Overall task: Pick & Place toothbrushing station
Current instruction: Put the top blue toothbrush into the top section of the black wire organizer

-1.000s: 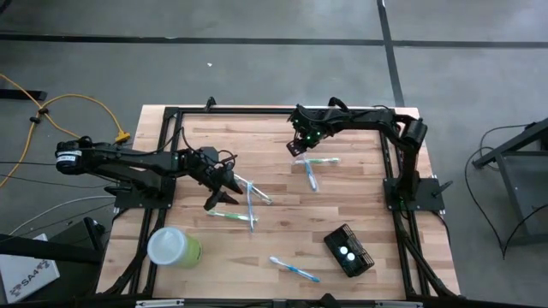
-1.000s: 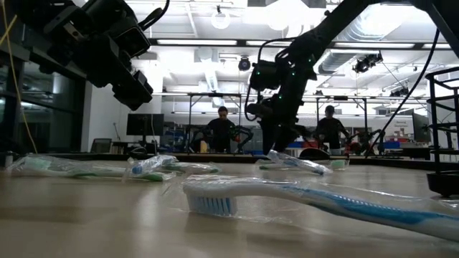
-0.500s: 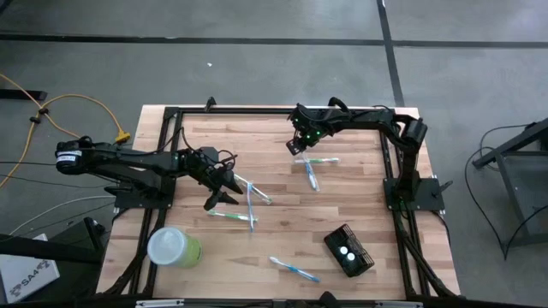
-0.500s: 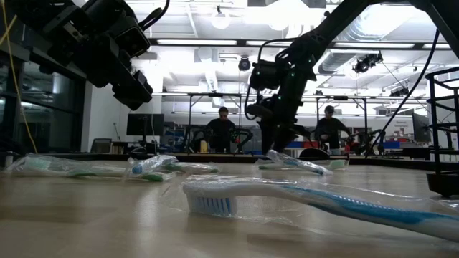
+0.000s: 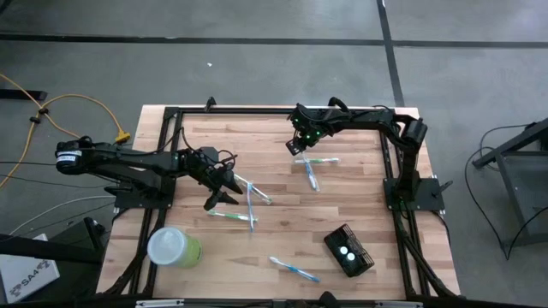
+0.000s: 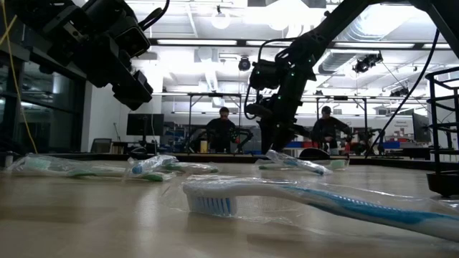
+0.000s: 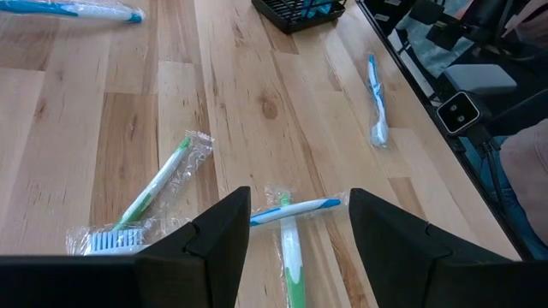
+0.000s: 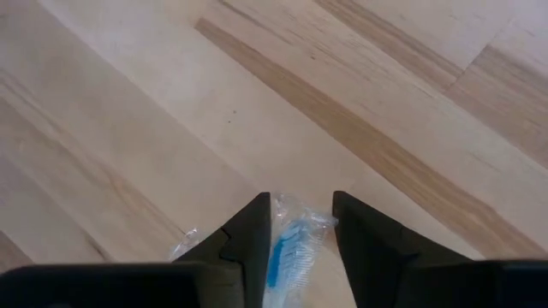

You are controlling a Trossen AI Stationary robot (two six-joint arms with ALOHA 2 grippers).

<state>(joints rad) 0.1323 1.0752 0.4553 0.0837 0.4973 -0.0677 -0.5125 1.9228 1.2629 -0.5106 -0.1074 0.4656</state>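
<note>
— Wooden table [image 5: 282, 231], what's on it?
— I see the toothbrushing station [image 5: 348, 251] near its front right corner, untouched.
— Grippers?
— Right gripper [image 8: 300, 235], fingers spread, straddles a wrapped toothbrush [image 8: 287, 248] far behind the station; left gripper [image 7: 295, 222] is spread too.

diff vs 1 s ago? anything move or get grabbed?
No visible change. The right gripper stays low over a wrapped toothbrush, fingers open on either side of its head, not closed on it. The left gripper still hovers open above the crossed toothbrushes. The black mesh holder and green cup sit where they were.
</note>
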